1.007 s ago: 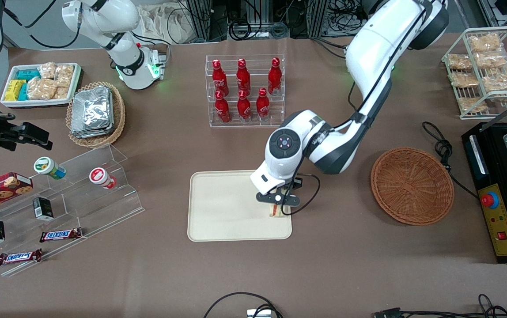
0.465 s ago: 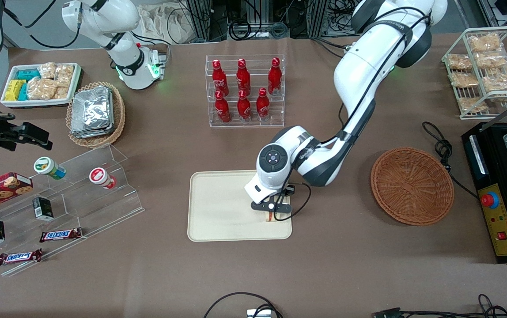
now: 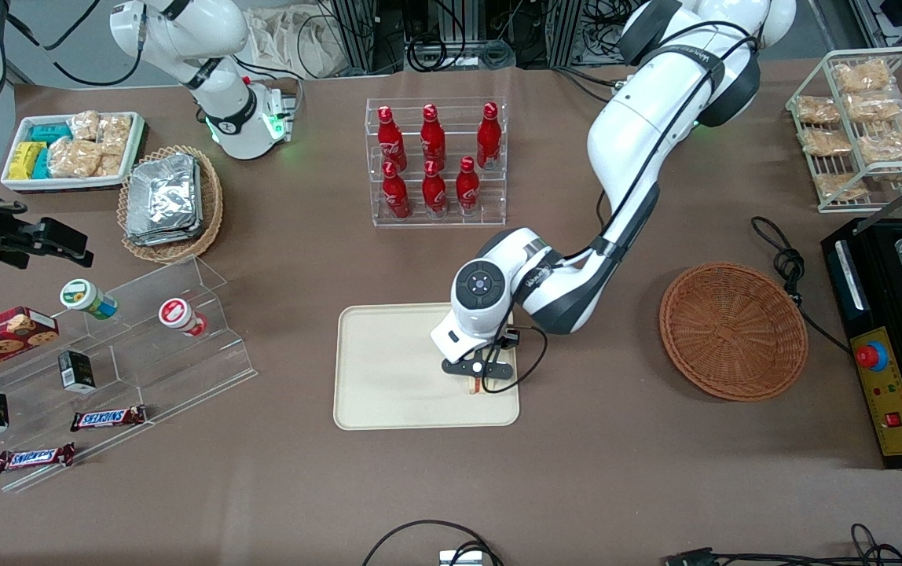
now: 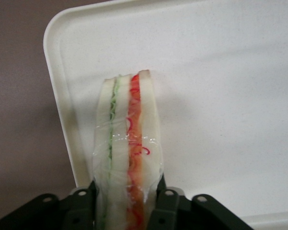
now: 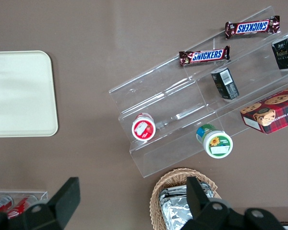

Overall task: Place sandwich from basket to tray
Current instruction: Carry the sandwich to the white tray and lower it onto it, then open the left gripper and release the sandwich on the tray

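My left gripper (image 3: 478, 382) hangs low over the cream tray (image 3: 388, 369), near the tray's corner that is closest to the front camera and to the basket. It is opening around the clear-wrapped sandwich (image 4: 127, 143), whose green and red filling layers show on its edge between the two black fingers (image 4: 164, 211). In the front view only a sliver of the sandwich (image 3: 479, 386) shows under the gripper. The reddish-brown wicker basket (image 3: 732, 330) sits empty toward the working arm's end of the table.
An acrylic rack of red bottles (image 3: 435, 161) stands farther from the front camera than the tray. A clear stepped shelf (image 3: 113, 346) with snacks lies toward the parked arm's end. A black appliance (image 3: 891, 338) and a cable (image 3: 785, 263) sit beside the basket.
The gripper with the sandwich has moved a little toward the parked arm's end, further in over the tray, and has come down lower. The sandwich is being released.
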